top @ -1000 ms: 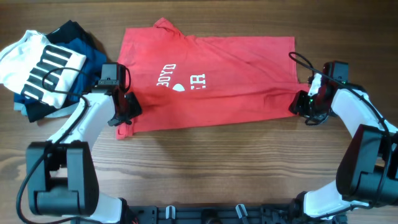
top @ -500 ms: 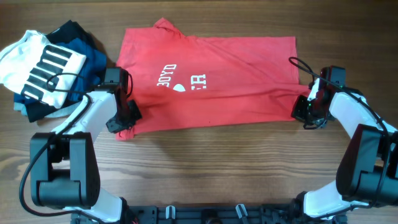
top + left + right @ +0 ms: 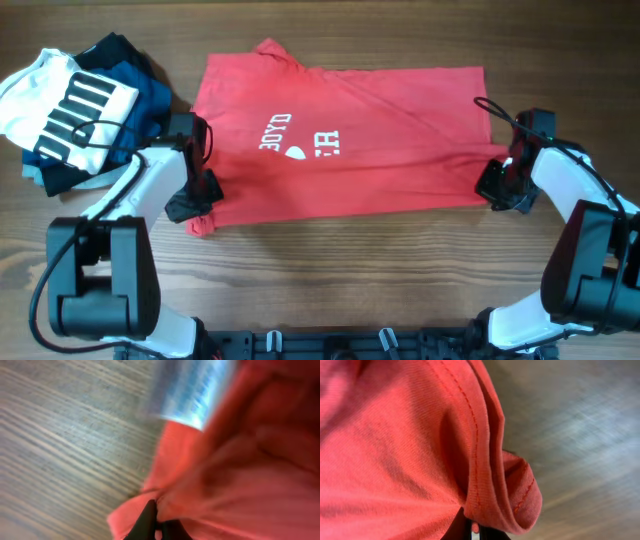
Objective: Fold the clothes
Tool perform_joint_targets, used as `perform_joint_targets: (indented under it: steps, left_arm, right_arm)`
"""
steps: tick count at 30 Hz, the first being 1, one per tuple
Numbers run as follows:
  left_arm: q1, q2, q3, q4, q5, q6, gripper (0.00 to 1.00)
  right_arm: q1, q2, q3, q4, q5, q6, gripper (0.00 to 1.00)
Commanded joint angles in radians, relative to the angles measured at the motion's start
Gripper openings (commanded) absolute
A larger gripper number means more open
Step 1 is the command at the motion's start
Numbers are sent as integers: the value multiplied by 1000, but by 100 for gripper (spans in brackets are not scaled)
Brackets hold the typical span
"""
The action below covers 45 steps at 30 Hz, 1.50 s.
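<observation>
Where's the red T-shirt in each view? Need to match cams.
Overhead: red T-shirt spread across mid-table.
Left wrist: red T-shirt fills the right side, corner pinched at the bottom edge.
Right wrist: red T-shirt fills the left, stitched hem bunched at the bottom.
Shared landmark: wood-grain table.

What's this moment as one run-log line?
left fingers: shut on red T-shirt edge | right fingers: shut on its hem

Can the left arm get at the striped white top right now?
Probably not yet: its end effector is shut on the shirt corner. Path to the top looks free otherwise.
</observation>
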Motion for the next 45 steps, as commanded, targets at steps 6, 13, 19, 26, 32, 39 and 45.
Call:
perform_joint_targets:
  steps: [6,13,19,26,32,39,45]
  left_arm:
    - [5,-35,-7,-36,-40,-20,4]
    - [5,-113,-7,-44,-44,-19,4]
    - [5,-205,-7,-115,-11,-21,41]
    - [-13,-205,-7,-144,206,-20,33]
    - [-112,-205,-18,-156,241,-48,38]
    - [-124,-204,-106,-118,161,-185,39]
    - [-124,-203,-143,-66,130,-185,41]
  right_arm:
    - [-73,10,-16,-36,124,50,4]
    - [-73,10,-16,-35,123,51,4]
    - [-73,10,-16,-35,119,50,4]
    - [-73,10,-16,-35,118,51,5]
    - [-73,10,-16,-35,112,50,4]
    - [-73,10,-16,-36,112,50,4]
    - [-73,10,-16,-39,112,50,4]
